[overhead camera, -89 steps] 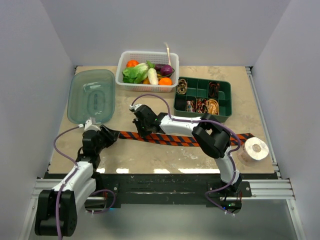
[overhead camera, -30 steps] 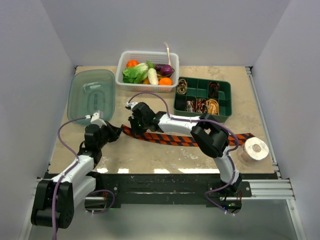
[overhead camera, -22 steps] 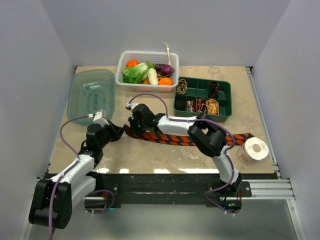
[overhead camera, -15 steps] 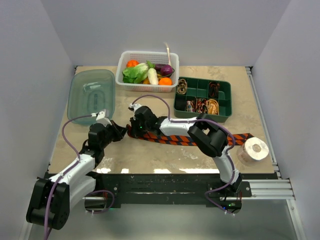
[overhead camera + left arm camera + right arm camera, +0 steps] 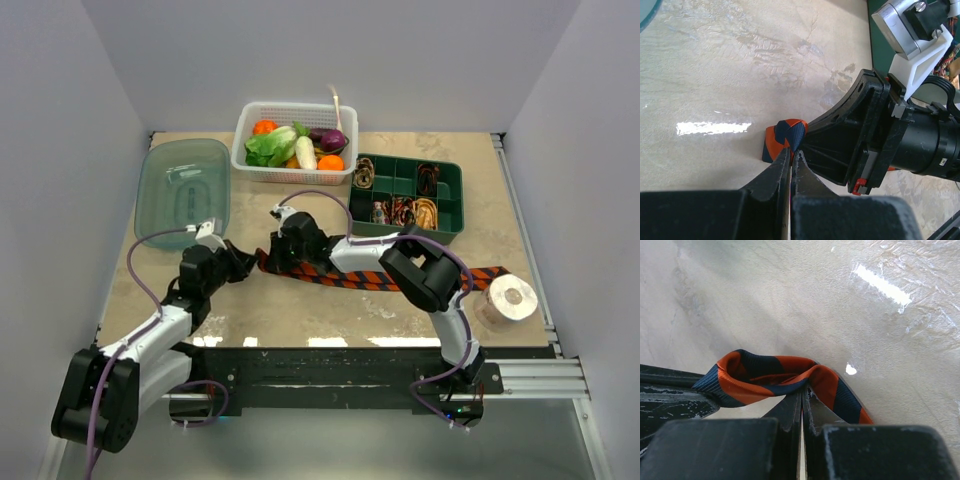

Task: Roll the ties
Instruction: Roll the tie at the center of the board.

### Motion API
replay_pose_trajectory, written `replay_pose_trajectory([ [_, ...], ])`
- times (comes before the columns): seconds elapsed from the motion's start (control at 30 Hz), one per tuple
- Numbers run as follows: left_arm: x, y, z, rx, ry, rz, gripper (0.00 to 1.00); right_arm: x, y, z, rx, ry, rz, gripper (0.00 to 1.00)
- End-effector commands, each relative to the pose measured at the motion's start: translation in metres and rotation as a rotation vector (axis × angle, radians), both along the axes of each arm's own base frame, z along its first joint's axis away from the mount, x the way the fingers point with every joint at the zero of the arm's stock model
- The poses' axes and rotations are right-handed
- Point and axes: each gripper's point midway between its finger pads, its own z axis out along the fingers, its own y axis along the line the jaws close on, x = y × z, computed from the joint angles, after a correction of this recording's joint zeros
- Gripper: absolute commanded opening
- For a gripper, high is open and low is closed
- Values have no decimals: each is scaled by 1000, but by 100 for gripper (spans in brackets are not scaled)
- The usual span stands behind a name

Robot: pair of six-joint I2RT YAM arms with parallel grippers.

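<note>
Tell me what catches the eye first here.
The long orange-and-black striped fabric tie lies across the middle of the table, with the left gripper and right gripper both pinched shut on its folded left end. Behind it, at the far edge, sit a white plastic basket of colourful vegetables and a green compartment tray holding coiled ties.
</note>
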Motion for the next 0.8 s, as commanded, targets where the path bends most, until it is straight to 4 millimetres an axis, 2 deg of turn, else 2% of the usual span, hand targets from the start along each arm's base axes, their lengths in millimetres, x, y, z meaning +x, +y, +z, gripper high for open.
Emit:
replay_pose_trajectory([
  [0.0, 13, -12, 24, -23, -85, -44, 0, 2, 1, 16, 63, -3, -3, 0],
  [0.13, 15, -15, 24, -26, -82, -49, 0, -4, 2, 14, 77, 25, 15, 0],
  [0.23, 19, -7, 24, -7, -70, 0, 0, -5, -1, 21, 74, 28, 14, 0],
  [0.4, 21, 12, 20, 42, -37, 103, 0, -5, -13, 47, 48, -9, 0, 0],
  [0.5, 22, 16, 21, 53, -36, 125, 0, -4, -20, 56, 14, -32, 2, 0],
  [0.67, 22, 14, 21, 52, -38, 114, 0, 6, -25, 52, -33, -73, -24, 0],
  [0.77, 22, 11, 20, 44, -43, 98, 0, 10, -22, 37, -56, -67, -25, 0],
])
